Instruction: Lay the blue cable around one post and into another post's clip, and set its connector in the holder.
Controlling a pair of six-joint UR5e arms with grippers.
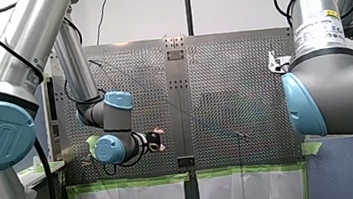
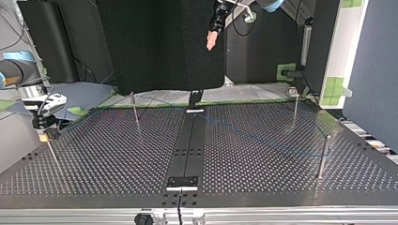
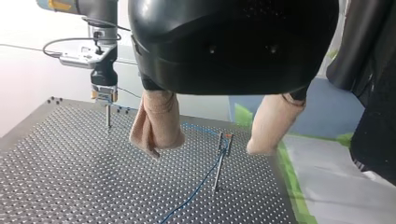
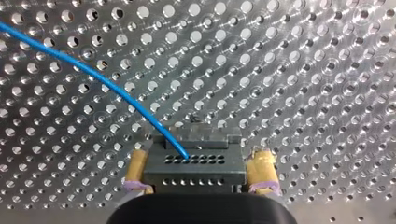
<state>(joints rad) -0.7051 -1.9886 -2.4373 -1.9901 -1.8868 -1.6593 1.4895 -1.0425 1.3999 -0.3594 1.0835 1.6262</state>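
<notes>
The blue cable (image 4: 98, 77) runs into a black connector (image 4: 194, 161) that sits between the yellow pads (image 4: 136, 171) of my right gripper (image 4: 198, 171). The pads stand just off its sides, so the gripper is open. In the top view my right gripper (image 2: 47, 132) hovers on a thin post (image 2: 52, 152) at the left. My left gripper (image 3: 205, 149) hangs open and empty high above the table, beige pads apart. Ahead of it the cable (image 3: 196, 189) passes through the clip of a post (image 3: 223, 145). In the front view my left gripper (image 1: 160, 140) is left of centre.
More thin posts stand on the perforated table (image 2: 117, 159), one at the back left (image 2: 135, 108), two on the right (image 2: 295, 105) (image 2: 323, 157). A black centre strip (image 2: 187, 150) splits the table. Green tape (image 1: 133, 183) edges it.
</notes>
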